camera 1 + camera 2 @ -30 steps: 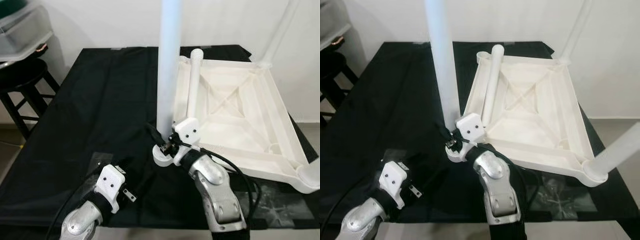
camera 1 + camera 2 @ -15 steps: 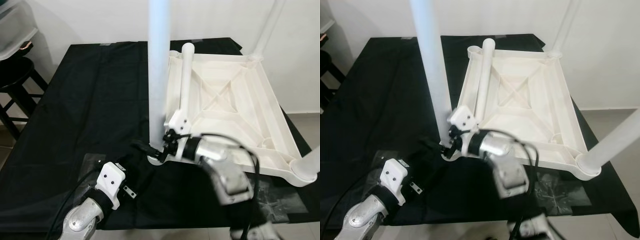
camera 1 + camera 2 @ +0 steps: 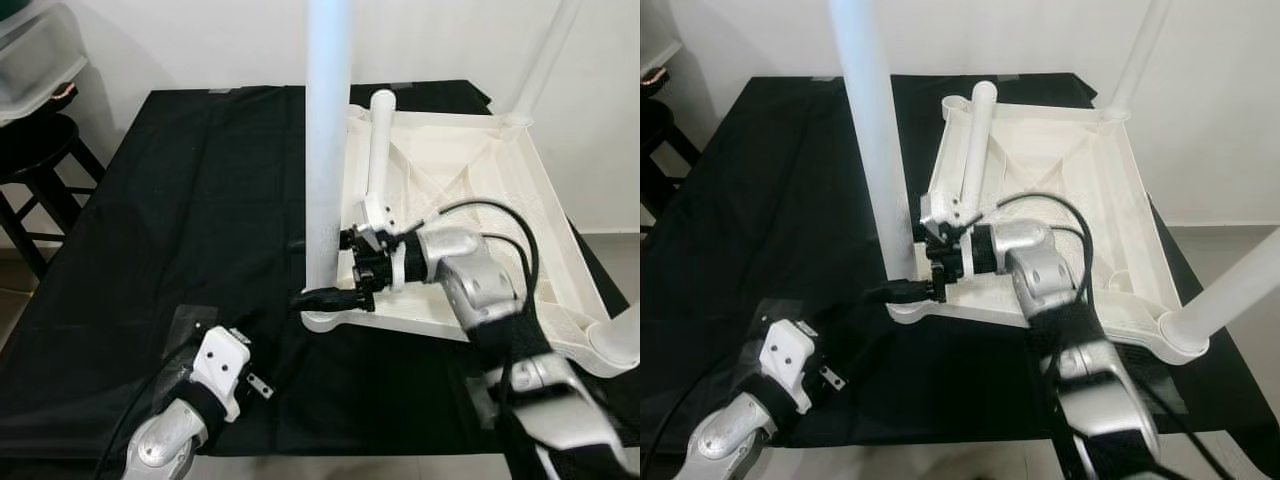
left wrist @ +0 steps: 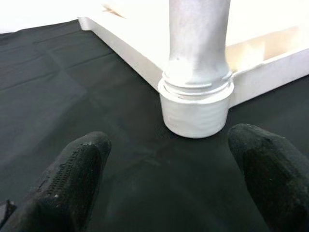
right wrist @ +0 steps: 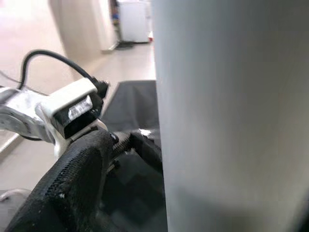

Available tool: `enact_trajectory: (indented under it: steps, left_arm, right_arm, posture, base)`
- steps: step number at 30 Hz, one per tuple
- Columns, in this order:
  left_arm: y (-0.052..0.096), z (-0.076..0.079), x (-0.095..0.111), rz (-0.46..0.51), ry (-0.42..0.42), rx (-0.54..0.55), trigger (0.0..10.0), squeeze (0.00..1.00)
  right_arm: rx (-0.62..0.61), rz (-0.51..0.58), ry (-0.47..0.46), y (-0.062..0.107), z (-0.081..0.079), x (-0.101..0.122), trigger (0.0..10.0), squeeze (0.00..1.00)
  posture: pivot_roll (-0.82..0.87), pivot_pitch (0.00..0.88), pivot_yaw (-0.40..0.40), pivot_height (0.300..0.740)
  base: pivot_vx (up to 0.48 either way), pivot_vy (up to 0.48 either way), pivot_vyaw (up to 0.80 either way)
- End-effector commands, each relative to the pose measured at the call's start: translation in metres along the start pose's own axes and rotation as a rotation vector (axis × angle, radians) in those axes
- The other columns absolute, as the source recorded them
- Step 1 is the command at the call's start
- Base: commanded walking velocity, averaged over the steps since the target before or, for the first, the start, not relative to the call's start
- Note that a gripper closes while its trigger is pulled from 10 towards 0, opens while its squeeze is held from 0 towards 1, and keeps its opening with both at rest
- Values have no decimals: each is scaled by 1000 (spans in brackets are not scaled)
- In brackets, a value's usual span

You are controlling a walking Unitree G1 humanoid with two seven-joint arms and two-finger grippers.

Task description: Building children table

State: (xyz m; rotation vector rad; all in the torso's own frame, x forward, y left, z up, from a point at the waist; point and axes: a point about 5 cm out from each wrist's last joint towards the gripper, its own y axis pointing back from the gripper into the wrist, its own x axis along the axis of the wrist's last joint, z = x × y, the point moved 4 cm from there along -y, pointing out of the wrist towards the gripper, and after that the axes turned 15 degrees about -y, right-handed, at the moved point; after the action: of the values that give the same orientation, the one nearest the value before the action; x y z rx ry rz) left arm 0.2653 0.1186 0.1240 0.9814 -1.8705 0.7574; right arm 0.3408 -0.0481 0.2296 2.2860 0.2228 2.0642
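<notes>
A white children's table [image 3: 470, 190] lies upside down on a black cloth. One leg [image 3: 328, 150] stands upright in its near left corner socket [image 4: 195, 113]. A loose leg [image 3: 380, 150] lies inside the frame along the left side. Two more legs stand at the far right [image 3: 545, 60] and near right [image 3: 1240, 285] corners. My right gripper [image 3: 300, 270] reaches in from the right and is open around the upright leg just above its base, one finger in front and one behind. My left gripper [image 4: 169, 164] is open low over the cloth, a short way before that socket.
A black stool [image 3: 40, 150] with a clear plastic bin [image 3: 40, 55] on it stands off the table's left side. A white wall runs behind. The cloth's front edge [image 3: 330, 455] is close under my arms. A taped patch [image 3: 190, 320] lies beside my left wrist.
My right arm has swung round the upright leg from the front to its right side, with the gripper staying at the leg's base. The left arm has hardly moved. The camera shifted slightly.
</notes>
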Motion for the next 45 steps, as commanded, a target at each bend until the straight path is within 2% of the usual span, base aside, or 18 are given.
enact_trajectory:
  steps: [1,2,8,14,18,20,21,22,24,25,27,30,39,40,41,42,43,45]
  left_arm:
    - [4,2,-5,-20,-5,-12,10000,0]
    - [5,3,-5,-21,-6,-13,10000,0]
    - [5,2,-3,-20,-9,-10,10000,0]
    - [5,2,-3,-19,-9,-6,10000,0]
    - [4,1,-2,-16,-8,1,10000,0]
    - [5,-1,-2,-17,-7,4,10000,0]
    - [5,-1,-2,-17,-7,4,10000,0]
    - [5,-1,-3,-18,-8,2,10000,0]
    - [6,-2,-2,-18,-12,-4,10000,0]
    - [6,-2,-2,-18,-12,-4,10000,0]
    - [6,-5,-2,-19,-13,-2,10000,0]
    - [6,-6,-3,-20,-13,-3,10000,0]
    - [4,-7,-4,-18,-17,-4,10000,0]
    - [4,-6,-4,-18,-15,-1,10000,0]
    - [4,-6,-4,-18,-15,-1,10000,0]
    - [3,-6,-4,-17,-13,-1,10000,0]
    - [3,-6,-4,-17,-13,-1,10000,0]
    - [2,-5,-3,-15,-13,-3,10000,0]
  right_arm:
    - [53,-16,-19,-5,-2,-5,8275,0]
    - [65,-13,-41,-4,1,-5,0,0]
    - [89,-17,-83,0,5,-8,0,0]
    - [72,-8,-72,4,7,-10,0,0]
    - [-57,48,-40,5,16,-10,0,0]
    - [-221,122,-14,7,25,-9,0,0]
    - [-221,122,-14,7,25,-9,0,0]
    - [-325,150,-4,6,29,-12,0,0]
    - [-634,224,-1,-2,34,-26,0,0]
    - [-634,224,-1,-2,34,-26,0,0]
    - [-844,264,-67,-20,10,-59,0,0]
    - [-900,278,-102,-27,-3,-69,0,0]
    - [-915,284,-67,-33,7,-57,0,0]
    - [-910,282,-50,-32,9,-53,10000,0]
    - [-910,282,-50,-32,9,-53,10000,0]
    - [-832,285,-41,-34,7,-41,10000,1000]
    - [-832,285,-41,-34,7,-41,10000,1000]
    - [-723,294,-28,-35,4,-27,10000,1000]
  posture:
    - [64,143,-16,740]
    - [65,144,-16,740]
    - [62,155,-22,740]
    - [47,160,-21,740]
    - [40,167,-19,740]
    - [35,168,-11,740]
    - [35,168,-11,740]
    - [31,173,-15,740]
    - [26,175,-19,740]
    - [26,175,-19,740]
    - [18,191,3,740]
    - [8,184,10,740]
    - [11,178,2,740]
    - [8,178,2,740]
    - [8,178,2,740]
    - [8,175,8,740]
    - [8,175,8,740]
    - [7,174,5,740]
  base:
    - [0,0,0]
    - [0,0,0]
    - [0,0,0]
    - [0,0,0]
    - [0,0,0]
    - [0,0,0]
    - [0,0,0]
    - [0,0,0]
    - [0,0,0]
    - [0,0,0]
    - [0,0,0]
    - [0,0,0]
    - [0,0,0]
    - [0,0,0]
    - [0,0,0]
    - [0,0,0]
    - [0,0,0]
    - [0,0,0]
